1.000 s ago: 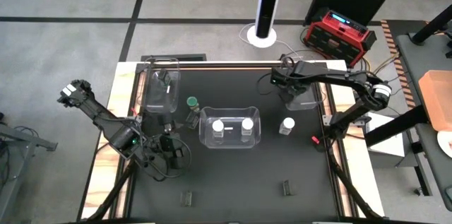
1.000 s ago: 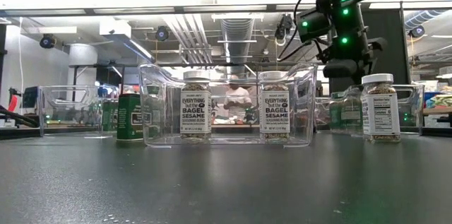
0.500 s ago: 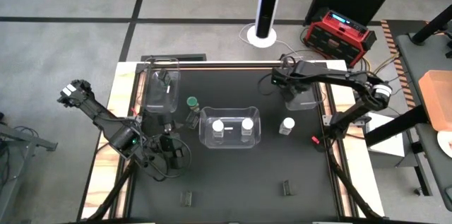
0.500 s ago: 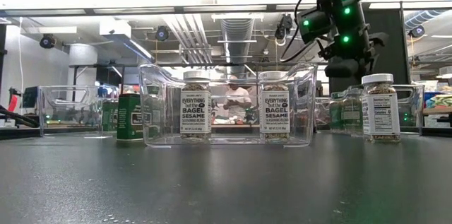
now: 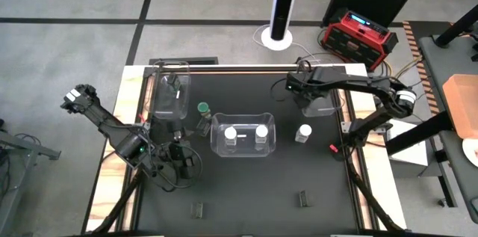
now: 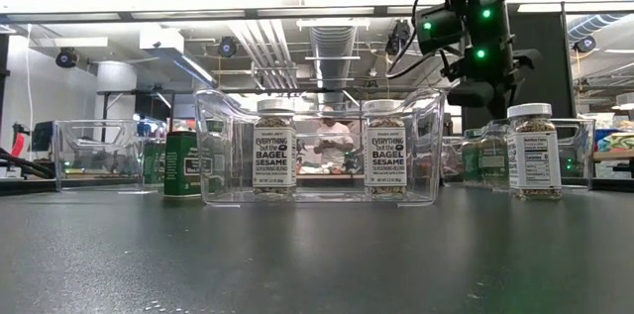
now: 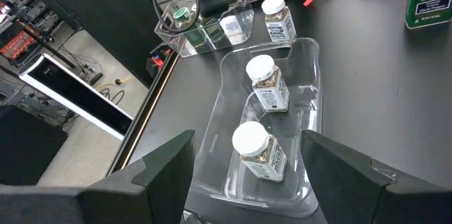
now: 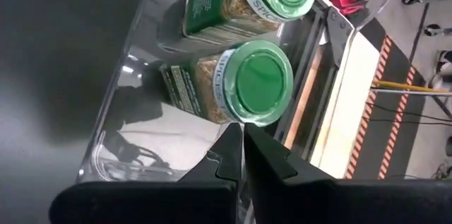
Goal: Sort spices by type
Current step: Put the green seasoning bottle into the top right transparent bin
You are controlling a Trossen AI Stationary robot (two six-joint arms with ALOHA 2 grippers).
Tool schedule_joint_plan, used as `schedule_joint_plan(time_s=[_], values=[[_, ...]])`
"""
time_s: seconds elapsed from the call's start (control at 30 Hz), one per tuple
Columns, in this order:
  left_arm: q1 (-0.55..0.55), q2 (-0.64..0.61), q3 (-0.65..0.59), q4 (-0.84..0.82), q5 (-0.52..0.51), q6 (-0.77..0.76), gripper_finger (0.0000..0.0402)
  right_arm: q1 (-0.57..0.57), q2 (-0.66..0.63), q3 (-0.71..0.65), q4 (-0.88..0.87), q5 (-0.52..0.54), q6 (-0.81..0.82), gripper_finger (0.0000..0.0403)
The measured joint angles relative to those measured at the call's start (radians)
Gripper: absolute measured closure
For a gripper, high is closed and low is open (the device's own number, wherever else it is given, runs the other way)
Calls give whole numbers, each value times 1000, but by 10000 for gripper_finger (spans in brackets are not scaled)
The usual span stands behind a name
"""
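Two green-lidded jars [image 8: 247, 86] in a clear bin [image 8: 134, 75]; three white-lidded jars [image 7: 258, 150] with white, black-lettered labels; dark green tin [image 6: 182, 163]; black tabletop [image 5: 246, 185]; red case [image 5: 358, 34] beyond.

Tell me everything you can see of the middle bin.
The middle bin is a clear plastic tub with rounded corners and raised handle-like ends, standing flat on the black table. It holds two upright white-lidded jars side by side, apart, labelled Everything but the Bagel Sesame. No hand touches it; a green tin stands just outside it.
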State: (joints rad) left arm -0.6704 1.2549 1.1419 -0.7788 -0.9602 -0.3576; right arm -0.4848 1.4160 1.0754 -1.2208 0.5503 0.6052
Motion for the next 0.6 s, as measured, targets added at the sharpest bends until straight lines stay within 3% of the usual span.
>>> schedule_joint_plan(time_s=[0.17,0.43,0.6], values=[[0,0,0,0,0,0,161,-6,0,-9,4,12,-2,394],[0,0,0,0,0,0,161,-7,1,-22,3,165,-20,394],[0,0,0,0,0,0,161,-6,-9,-22,40,185,-27,394]])
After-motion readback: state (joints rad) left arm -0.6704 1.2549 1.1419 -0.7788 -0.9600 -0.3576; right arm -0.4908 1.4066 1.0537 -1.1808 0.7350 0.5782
